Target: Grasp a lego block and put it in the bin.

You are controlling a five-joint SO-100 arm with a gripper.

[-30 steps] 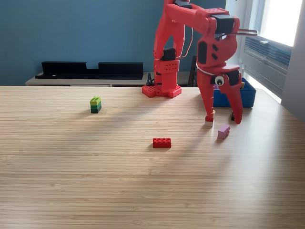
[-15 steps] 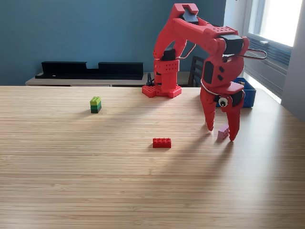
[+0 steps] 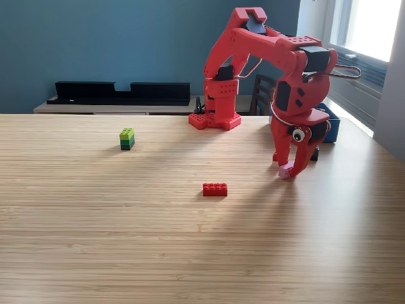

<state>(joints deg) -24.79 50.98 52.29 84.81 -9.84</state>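
Observation:
My red gripper (image 3: 288,168) points down at the exterior view's right, its two fingers drawn together on a small pink lego block (image 3: 285,171) that sits at or just above the tabletop. A red lego block (image 3: 215,189) lies flat near the table's middle, left of the gripper. At the left stands a light green block stacked on a dark green one (image 3: 127,139). Behind the gripper sits the blue bin (image 3: 331,129), mostly hidden by the arm, with only its right end showing.
The arm's red base (image 3: 215,117) stands at the table's far edge. A long black tray (image 3: 120,92) rests on a shelf behind. A small dark piece (image 3: 314,153) and a small red piece (image 3: 275,156) lie beside the gripper. A window ledge is at the right.
The gripper came down and forward with its fingers wide open around the pink block, then shut on it. The block has shifted slightly left.

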